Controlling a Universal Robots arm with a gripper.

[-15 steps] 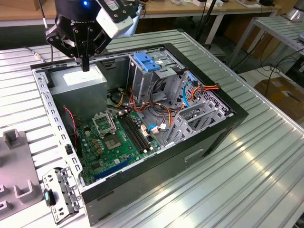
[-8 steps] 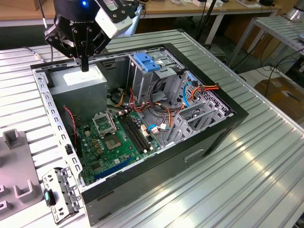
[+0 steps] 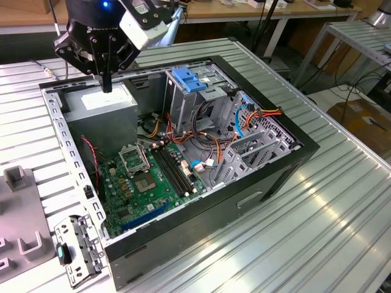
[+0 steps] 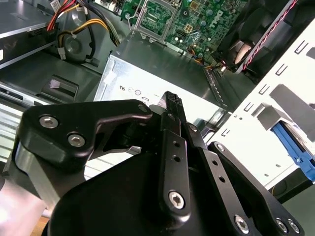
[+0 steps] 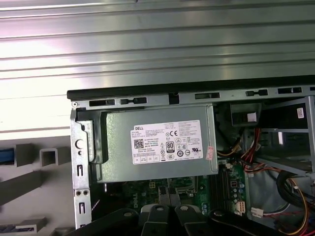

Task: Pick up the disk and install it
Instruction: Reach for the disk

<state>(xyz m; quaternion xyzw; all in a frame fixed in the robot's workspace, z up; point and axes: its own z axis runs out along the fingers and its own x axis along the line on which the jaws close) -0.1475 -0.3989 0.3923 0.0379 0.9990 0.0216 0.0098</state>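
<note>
The hand (image 3: 107, 85) hangs over the back corner of the open computer case (image 3: 269, 177). Its fingers are pinched together on nothing, tips right over the grey power supply (image 3: 101, 105). The disk (image 4: 291, 147) sits apart from the hand. In the second wrist view I catch just its blue rail beyond the case's perforated side wall, outside the case, on the side where the grey holder (image 3: 21, 213) rests on the bench (image 3: 342, 213).

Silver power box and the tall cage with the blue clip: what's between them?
In the exterior view, a bunch of orange, yellow and black wires lies in the gap between the silver power box and the tall cage.
</note>
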